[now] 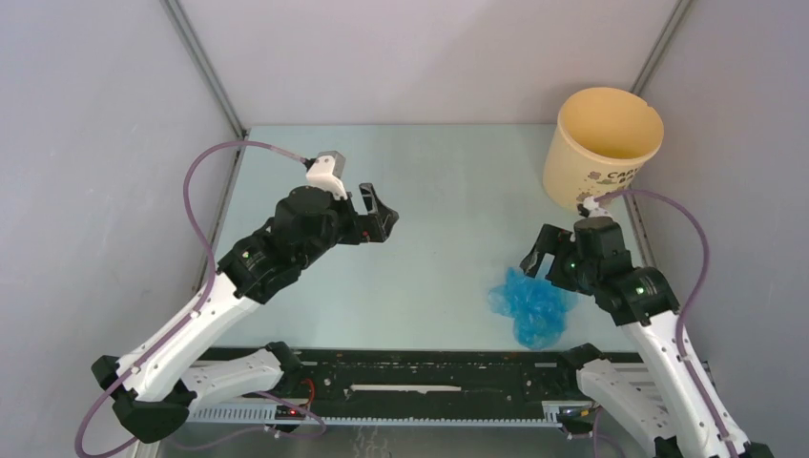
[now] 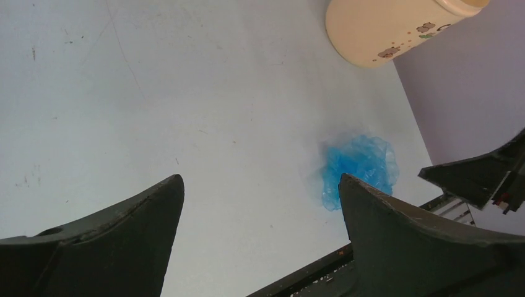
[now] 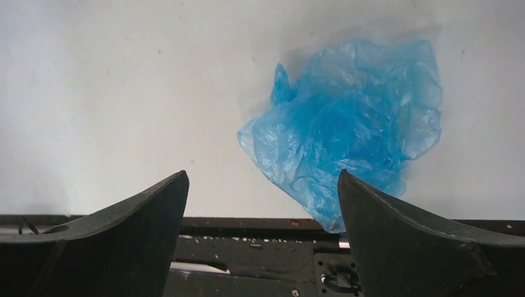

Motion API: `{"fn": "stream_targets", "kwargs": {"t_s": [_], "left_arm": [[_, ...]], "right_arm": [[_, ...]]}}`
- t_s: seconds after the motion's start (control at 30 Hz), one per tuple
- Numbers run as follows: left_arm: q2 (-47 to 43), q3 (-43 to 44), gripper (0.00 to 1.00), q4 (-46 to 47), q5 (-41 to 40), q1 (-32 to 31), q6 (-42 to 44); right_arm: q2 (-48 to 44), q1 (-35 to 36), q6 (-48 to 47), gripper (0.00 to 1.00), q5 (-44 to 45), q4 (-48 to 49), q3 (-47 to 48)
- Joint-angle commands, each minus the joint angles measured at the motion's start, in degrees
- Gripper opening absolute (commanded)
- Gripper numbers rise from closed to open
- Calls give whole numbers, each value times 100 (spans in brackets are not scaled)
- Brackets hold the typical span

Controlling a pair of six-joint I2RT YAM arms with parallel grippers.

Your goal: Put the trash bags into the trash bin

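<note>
Right wrist view has the right fingers point(image 3: 402, 241) spread wide with nothing between them, and the crumpled blue trash bag point(image 3: 353, 124) lies on the tabletop point(image 1: 429, 191) just ahead of them, offset toward one finger rather than centred in the gap. That offset is the first risk: closing from here would likely catch only a loose fold of the film, and such thin, glossy plastic could slide out or unfurl as it is lifted. The near edge of the bag sits right by the black rail point(image 3: 247, 247) at the front of the tabletop, so a low approach might strike the rail or sweep the bag off toward it. How high the fingers hang above the film is hard to judge from overhead, so a pinch may also close on air. Farther out, the trash bin point(image 1: 601, 143) stands upright at the far right corner, close behind the right wrist; it looks light, and a careless swing could knock it over. A trailing bag could drape over the bin's rim instead of dropping in. The left fingers point(image 2: 124, 241) are likewise wide apart and empty, well away over the left middle.
</note>
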Motion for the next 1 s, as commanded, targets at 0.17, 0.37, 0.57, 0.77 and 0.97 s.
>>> {"fn": "stream_targets", "kwargs": {"t_s": [0.17,0.37,0.57,0.77,0.97], "left_arm": [[11,-31,100,76,-172,-45,133],[-112,-126,100,-28,-194,-45,112],[-443,-353,100,-96,-309,-44,23],[-508,-517,100,-207,-287,-32,-45],[-316,-534,100,-188,-236,-24,-205]], "right_arm": [[970,-165,510,100,508,-369,151],[1303,-198,460,100,-195,357,-399],[2191,201,172,96,-820,1199,-782],[2757,510,64,68,-1321,2108,-669],[3192,740,-223,0,-1720,2400,-177]]}}
